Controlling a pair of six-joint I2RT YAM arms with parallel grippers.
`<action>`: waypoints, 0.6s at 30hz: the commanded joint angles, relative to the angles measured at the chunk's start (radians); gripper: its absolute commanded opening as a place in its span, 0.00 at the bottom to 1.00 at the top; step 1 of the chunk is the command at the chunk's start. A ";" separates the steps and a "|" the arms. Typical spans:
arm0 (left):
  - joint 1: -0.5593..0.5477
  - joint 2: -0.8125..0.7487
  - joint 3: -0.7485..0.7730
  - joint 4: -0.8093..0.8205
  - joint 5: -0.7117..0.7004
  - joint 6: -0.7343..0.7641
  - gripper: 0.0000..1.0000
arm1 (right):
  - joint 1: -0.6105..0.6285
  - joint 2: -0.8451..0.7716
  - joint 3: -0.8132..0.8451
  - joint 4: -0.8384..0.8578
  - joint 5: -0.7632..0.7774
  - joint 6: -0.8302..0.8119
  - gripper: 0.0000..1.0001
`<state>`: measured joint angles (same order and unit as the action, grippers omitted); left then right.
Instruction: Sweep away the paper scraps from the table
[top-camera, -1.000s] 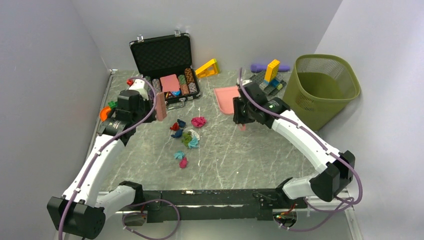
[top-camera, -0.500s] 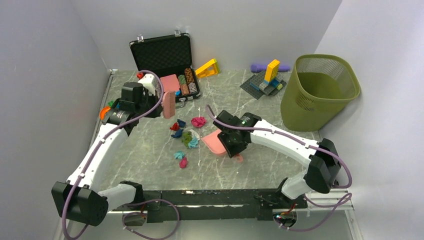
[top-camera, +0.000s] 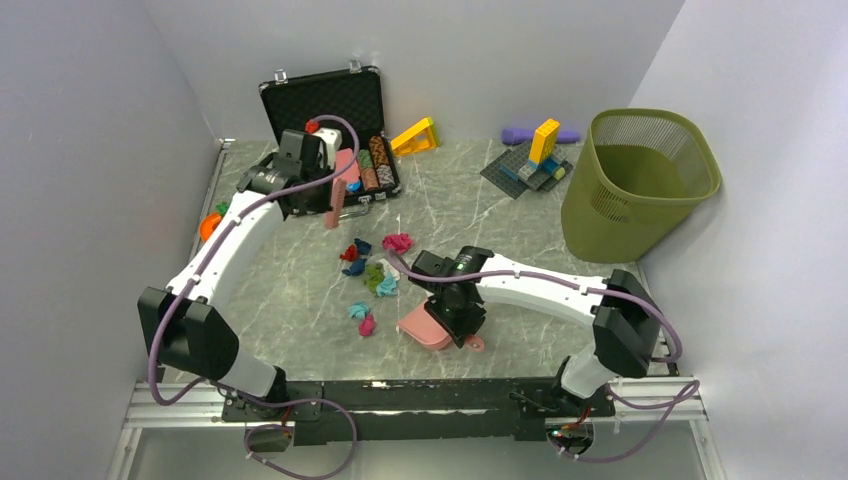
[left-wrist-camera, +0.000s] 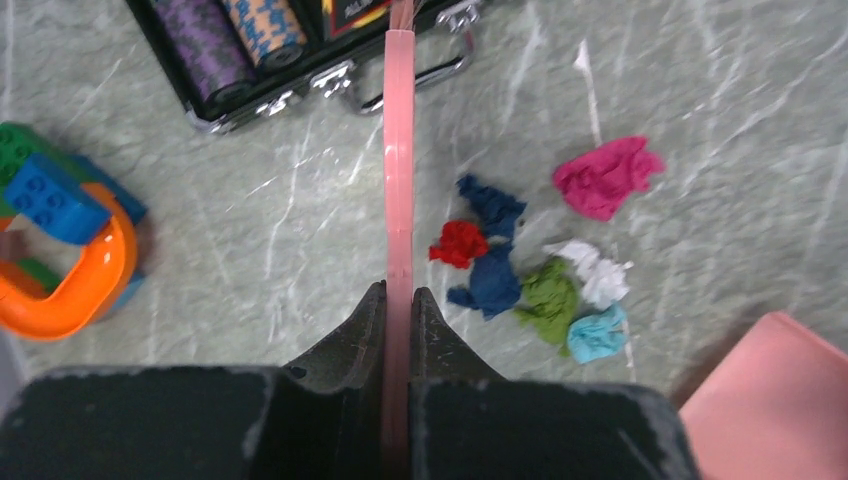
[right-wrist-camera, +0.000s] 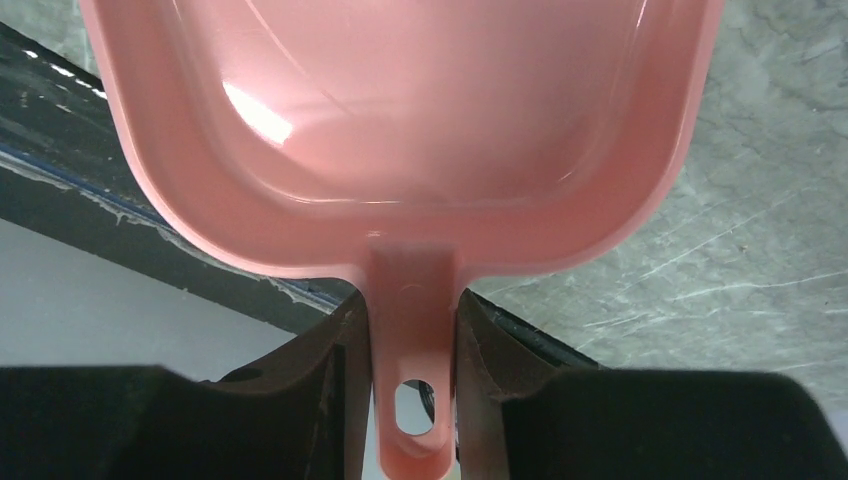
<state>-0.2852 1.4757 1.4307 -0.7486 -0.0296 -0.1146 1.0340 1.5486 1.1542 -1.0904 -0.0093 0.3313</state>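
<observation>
Two pink tools are held, one in each gripper. The left gripper (left-wrist-camera: 398, 300) is closed tight on a flat pink tool (left-wrist-camera: 398, 150), seen edge-on, toward the far left corner of the table (top-camera: 520, 230), just in front of the open case (top-camera: 325, 108). The right gripper (right-wrist-camera: 412, 330) is clamped on the handle of the pink dustpan (right-wrist-camera: 400, 120), by the middle of the near edge. The paper scraps (top-camera: 375, 272) lie in a loose group around the table's middle, between both tools.

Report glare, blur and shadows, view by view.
Right wrist: a white glare patch on the pink dustpan. Left wrist: the left gripper is soft-focused around the pink brush, while the paper scraps are sharp. Top external: even light, only soft shadows on the table.
</observation>
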 joint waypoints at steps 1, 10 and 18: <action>-0.072 0.003 0.038 -0.106 -0.213 0.049 0.00 | 0.006 0.023 -0.005 0.023 0.007 -0.021 0.00; -0.189 0.151 0.107 -0.219 -0.337 0.052 0.00 | 0.006 0.114 0.020 0.118 0.055 -0.036 0.00; -0.199 0.190 0.079 -0.223 -0.158 0.040 0.00 | 0.006 0.199 0.071 0.154 0.138 -0.032 0.00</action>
<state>-0.4835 1.6642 1.4982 -0.9653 -0.2832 -0.0677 1.0359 1.7157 1.1725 -0.9775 0.0555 0.3088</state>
